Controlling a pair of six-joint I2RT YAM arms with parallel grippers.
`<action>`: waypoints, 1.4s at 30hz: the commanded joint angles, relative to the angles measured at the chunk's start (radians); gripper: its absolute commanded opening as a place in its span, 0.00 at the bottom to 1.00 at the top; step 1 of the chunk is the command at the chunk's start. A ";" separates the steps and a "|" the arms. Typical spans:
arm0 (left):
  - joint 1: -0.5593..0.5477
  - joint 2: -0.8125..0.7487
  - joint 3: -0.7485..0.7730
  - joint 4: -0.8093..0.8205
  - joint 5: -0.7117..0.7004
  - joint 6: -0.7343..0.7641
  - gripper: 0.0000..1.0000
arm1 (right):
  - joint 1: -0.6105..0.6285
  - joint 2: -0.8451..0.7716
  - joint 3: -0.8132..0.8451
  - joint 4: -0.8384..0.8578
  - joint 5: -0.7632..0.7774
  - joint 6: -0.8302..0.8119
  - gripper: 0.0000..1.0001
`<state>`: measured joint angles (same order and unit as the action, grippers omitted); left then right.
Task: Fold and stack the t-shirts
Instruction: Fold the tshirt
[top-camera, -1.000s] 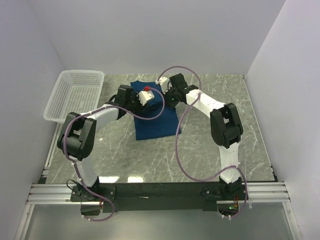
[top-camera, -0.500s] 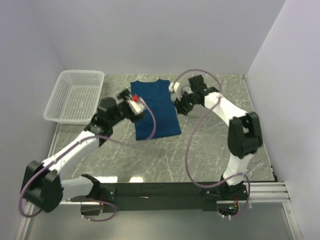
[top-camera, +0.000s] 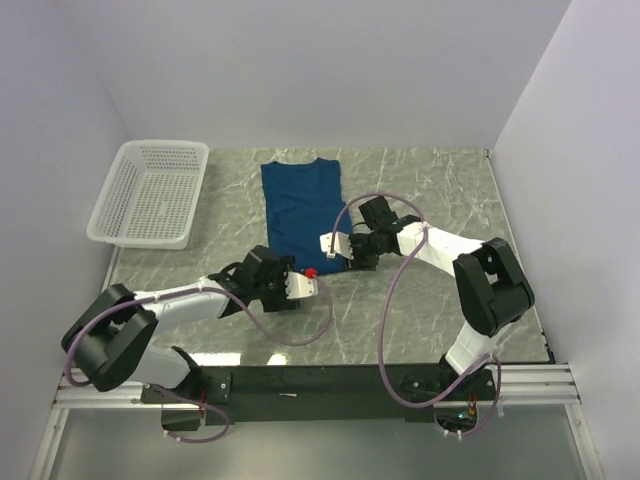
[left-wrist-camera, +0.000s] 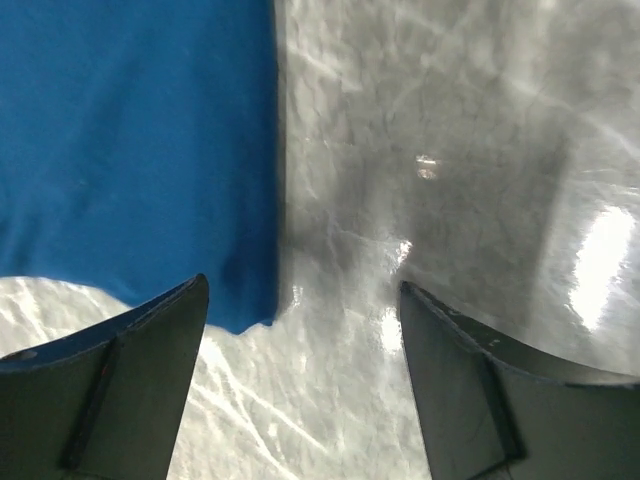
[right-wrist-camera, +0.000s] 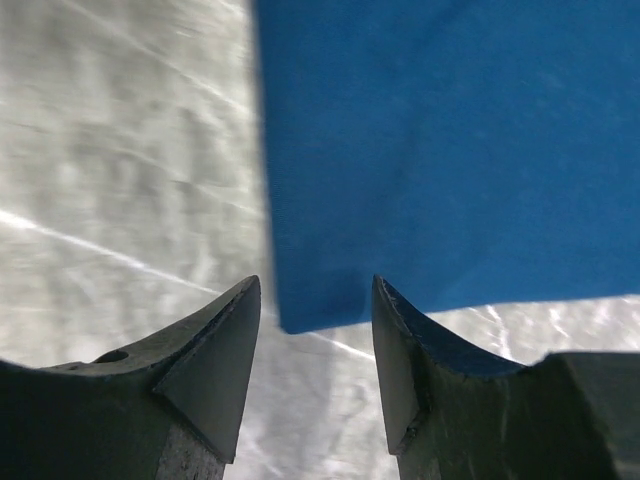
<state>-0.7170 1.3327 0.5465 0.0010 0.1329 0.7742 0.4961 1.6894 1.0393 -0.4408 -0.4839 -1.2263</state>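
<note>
1 dark blue t-shirt (top-camera: 300, 205) lies flat on the grey marble table (top-camera: 450, 190), folded into a long narrow rectangle. It runs from the far middle of the table toward the near side, with the neckline at the far end. A white mesh basket (top-camera: 105, 225) stands at the far left, well apart from the shirt.

The left gripper (top-camera: 298, 287) sits low over the table, just beside the near edge of the shirt toward its left side. In the left wrist view this gripper (left-wrist-camera: 302, 290) has its 2 jaws spread wide and holds nothing. A corner of the shirt (left-wrist-camera: 130, 130) lies on the marble close to the left finger (left-wrist-camera: 130, 390).

The right gripper (top-camera: 345, 248) is at the near right corner of the shirt. In the right wrist view its jaws (right-wrist-camera: 315, 290) stand apart, gripping nothing. A corner of the blue cloth (right-wrist-camera: 450, 150) shows in the gap between them, flat on the table.
</note>
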 joint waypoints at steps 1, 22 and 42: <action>-0.002 0.075 0.043 0.080 -0.053 0.033 0.82 | 0.010 0.015 0.002 0.106 0.064 -0.009 0.55; 0.024 0.129 0.013 0.197 -0.128 0.023 0.39 | -0.005 -0.025 0.016 -0.093 -0.088 -0.099 0.61; 0.070 0.108 -0.010 0.191 0.020 0.011 0.01 | 0.053 0.124 0.022 0.033 0.136 0.002 0.31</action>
<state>-0.6514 1.4670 0.5434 0.1970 0.0906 0.7914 0.5385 1.7706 1.0458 -0.4030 -0.3809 -1.2480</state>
